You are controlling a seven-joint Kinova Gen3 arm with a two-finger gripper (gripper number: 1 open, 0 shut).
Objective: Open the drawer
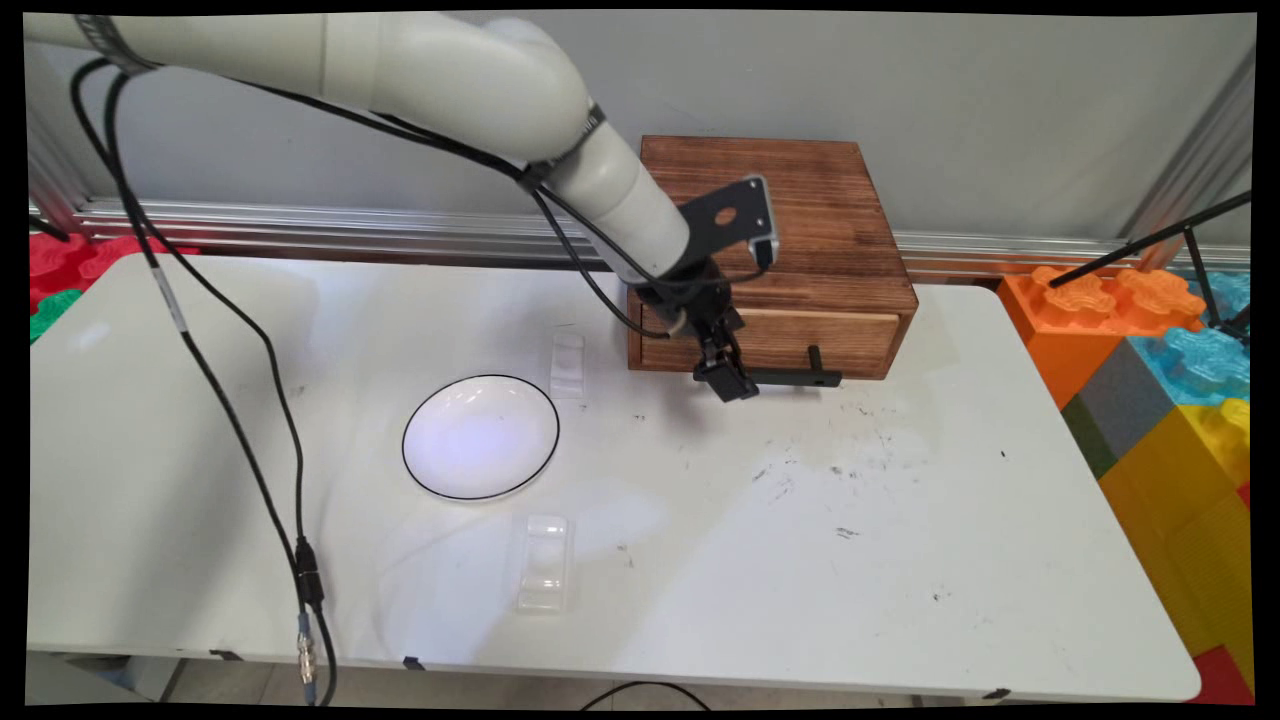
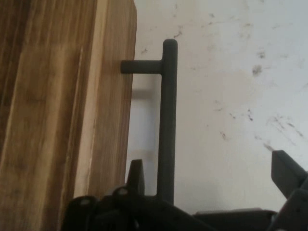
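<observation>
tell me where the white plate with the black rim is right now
In the main view the round white plate with a thin black rim lies on the white table left of centre, between two clear plastic pieces and left of the wooden drawer box.

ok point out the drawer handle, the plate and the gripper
drawer handle (image 2: 166, 125), hand view, middle of the dark bar
plate (image 1: 480, 437), main view, centre of its white surface
gripper (image 1: 738, 385), main view, at its fingertips by the handle's end

Drawer box (image 1: 790, 230) at table's (image 1: 900, 560) back, plate (image 1: 480, 437) left of it, fingers (image 2: 136, 177) astride drawer handle (image 2: 166, 120)
</observation>
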